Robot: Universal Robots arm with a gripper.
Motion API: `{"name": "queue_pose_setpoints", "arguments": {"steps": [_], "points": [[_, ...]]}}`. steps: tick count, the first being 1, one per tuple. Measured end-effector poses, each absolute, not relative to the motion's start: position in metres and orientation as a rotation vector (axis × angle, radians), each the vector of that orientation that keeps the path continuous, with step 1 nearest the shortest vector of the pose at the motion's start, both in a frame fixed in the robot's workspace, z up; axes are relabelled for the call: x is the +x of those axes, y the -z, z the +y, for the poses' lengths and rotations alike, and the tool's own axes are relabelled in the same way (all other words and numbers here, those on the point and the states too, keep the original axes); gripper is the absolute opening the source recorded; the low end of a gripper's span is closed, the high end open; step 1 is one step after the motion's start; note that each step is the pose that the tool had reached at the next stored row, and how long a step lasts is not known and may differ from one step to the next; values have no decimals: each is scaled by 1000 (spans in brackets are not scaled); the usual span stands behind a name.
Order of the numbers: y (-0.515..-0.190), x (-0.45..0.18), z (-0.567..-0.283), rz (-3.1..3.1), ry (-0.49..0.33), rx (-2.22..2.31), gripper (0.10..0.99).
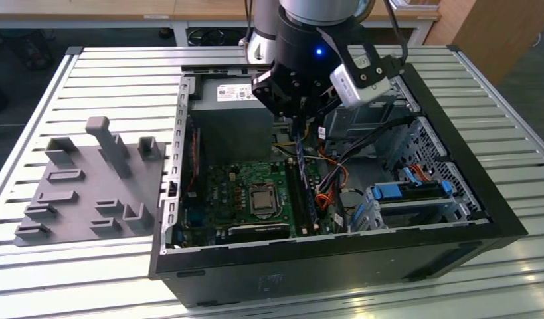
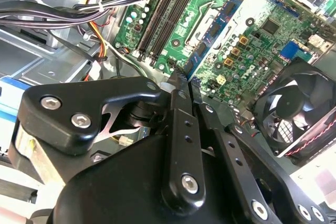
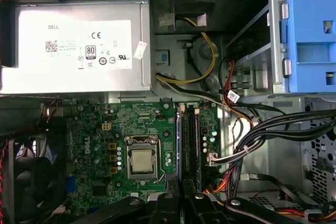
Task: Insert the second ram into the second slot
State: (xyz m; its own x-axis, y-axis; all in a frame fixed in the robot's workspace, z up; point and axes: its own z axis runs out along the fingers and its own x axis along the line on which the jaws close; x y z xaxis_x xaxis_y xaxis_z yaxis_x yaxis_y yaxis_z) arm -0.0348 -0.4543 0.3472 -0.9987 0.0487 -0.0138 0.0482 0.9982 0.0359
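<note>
gripper [image 3: 180, 186]: narrowed, closed on the second ram [image 3: 179, 145] | ram: held on edge between the fingertips, just over the memory slots [image 3: 191, 145] | slots: located at the exterior view's right of the processor [image 3: 142, 160]

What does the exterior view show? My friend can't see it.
A robot arm's pincer reaches down into an open computer case, pinching the second ram, a thin blue stick, above the green motherboard. The case sits on a slatted metal table beside a grey fixture.

Arm [image 1: 311, 33] pointing down, jaws close together.
</note>
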Motion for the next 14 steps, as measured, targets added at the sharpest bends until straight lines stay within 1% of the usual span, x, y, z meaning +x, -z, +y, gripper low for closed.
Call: {"name": "queue_pose_setpoints", "arguments": {"steps": [14], "points": [[-344,-35,-454,3125,-56,75,137]]}}
